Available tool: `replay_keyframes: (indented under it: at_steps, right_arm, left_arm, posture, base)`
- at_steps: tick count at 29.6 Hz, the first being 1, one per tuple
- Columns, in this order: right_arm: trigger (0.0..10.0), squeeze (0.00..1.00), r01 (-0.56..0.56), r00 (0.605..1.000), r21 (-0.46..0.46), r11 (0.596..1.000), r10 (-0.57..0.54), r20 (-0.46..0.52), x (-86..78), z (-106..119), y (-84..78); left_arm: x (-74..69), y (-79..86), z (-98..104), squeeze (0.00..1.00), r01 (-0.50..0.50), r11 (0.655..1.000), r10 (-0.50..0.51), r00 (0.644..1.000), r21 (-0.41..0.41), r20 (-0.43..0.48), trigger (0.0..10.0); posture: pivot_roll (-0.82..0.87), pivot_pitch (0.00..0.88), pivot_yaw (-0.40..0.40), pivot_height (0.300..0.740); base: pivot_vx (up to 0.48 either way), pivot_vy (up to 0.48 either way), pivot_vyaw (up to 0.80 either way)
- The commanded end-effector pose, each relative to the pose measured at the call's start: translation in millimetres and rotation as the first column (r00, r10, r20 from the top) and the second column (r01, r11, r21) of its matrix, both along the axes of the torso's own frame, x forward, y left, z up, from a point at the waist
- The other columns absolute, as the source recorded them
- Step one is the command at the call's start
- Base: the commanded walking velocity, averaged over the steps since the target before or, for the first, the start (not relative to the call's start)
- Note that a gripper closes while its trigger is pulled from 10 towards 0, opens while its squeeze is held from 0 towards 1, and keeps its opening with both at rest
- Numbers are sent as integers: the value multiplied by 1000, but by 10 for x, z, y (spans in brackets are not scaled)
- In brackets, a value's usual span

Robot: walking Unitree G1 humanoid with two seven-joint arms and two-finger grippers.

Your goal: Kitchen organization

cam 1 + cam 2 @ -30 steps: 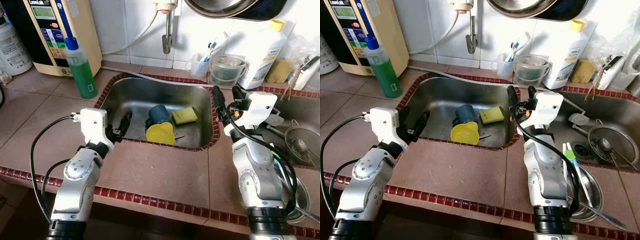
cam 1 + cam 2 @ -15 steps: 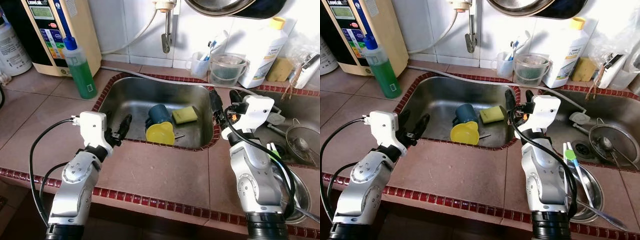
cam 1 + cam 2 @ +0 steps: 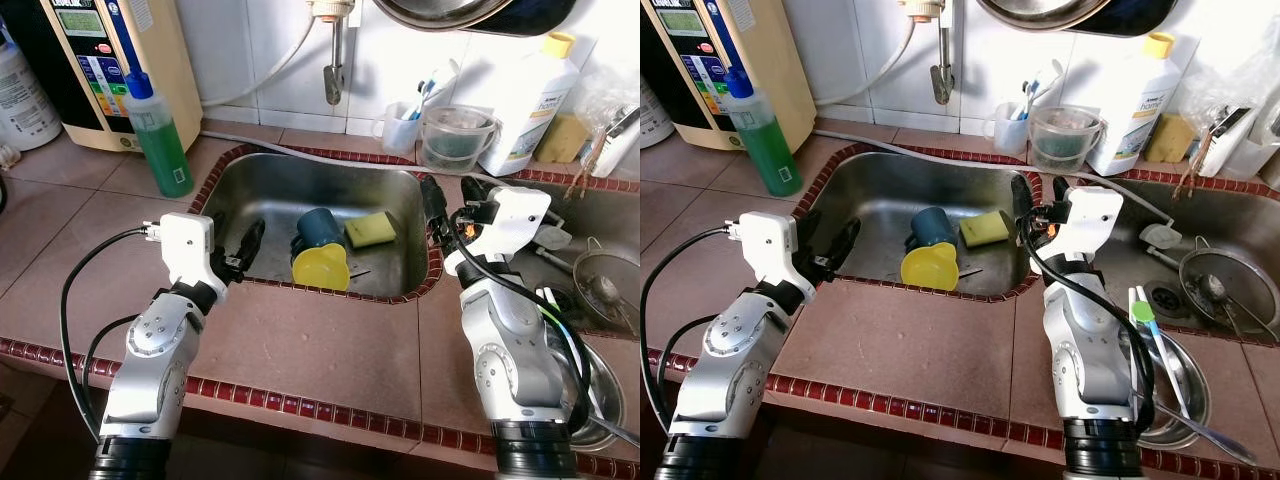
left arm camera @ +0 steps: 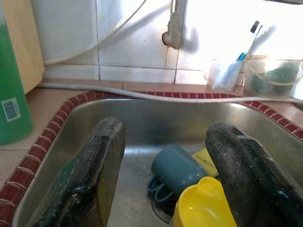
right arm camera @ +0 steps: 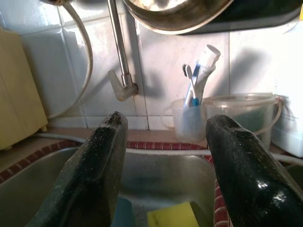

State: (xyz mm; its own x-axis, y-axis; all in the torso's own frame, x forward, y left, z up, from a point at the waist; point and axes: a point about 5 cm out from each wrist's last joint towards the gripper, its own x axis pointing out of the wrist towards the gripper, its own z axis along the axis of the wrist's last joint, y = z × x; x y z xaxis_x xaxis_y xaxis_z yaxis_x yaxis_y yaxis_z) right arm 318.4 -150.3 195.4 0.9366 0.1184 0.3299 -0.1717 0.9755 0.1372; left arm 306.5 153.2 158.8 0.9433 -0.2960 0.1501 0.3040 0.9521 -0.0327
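A steel sink point(image 3: 270, 185) holds a blue cup point(image 3: 320, 228) lying on its side, a yellow cup point(image 3: 321, 268) in front of it and a yellow sponge point(image 3: 370, 231) to the right. My left gripper point(image 3: 234, 248) hovers open over the sink's front left corner, pointing toward the back wall. My right gripper point(image 3: 452, 200) stands open above the sink's right rim, pointing toward the tap point(image 5: 120, 85) and back wall. Nothing is between either pair of fingers.
A green soap bottle point(image 3: 158, 137) and a water purifier point(image 3: 115, 60) stand at the back left. A toothbrush cup point(image 3: 403, 125), a clear tub point(image 3: 455, 138) and a white bottle point(image 3: 528, 105) line the back ledge. A second sink on the right holds a strainer point(image 3: 603, 290) and utensils.
The left gripper has hardly moved; the right arm has barely shifted. The cups and sponge lie as before.
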Motion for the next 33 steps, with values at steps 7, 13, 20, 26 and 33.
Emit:
replay_keyframes:
  at_steps: [7,13,20,26,33]
  right_arm:
    - [10000,0,31,1000,-2,1000,-31,3,-20,-6,-11]
    - [10000,0,69,997,-43,997,-69,-17,-108,-119,-27]
    - [10000,0,97,995,-69,993,-99,-18,-135,-134,-67]
    - [10000,980,104,994,-52,993,-105,-16,-124,-105,-82]
    - [10000,1000,135,990,-52,989,-136,-20,-154,-122,-117]
  left_arm:
    - [58,42,1,0,-50,999,50,999,6,9,10000]
    - [57,20,-44,0,-67,998,67,998,10,-5,10000]
    - [67,-23,-73,0,-71,997,71,997,1,-12,10000]
    - [87,-48,-54,0,-66,998,66,998,2,-7,10000]
    - [101,-41,-40,0,-66,998,66,998,2,-3,10000]
  posture:
    - [-144,20,19,740]
    - [-150,11,28,740]
    - [-161,1,33,740]
    - [-163,2,31,740]
    - [-165,8,36,740]
  base:
    - [0,0,0]
    - [0,0,0]
    - [0,0,0]
    - [0,0,0]
    - [0,0,0]
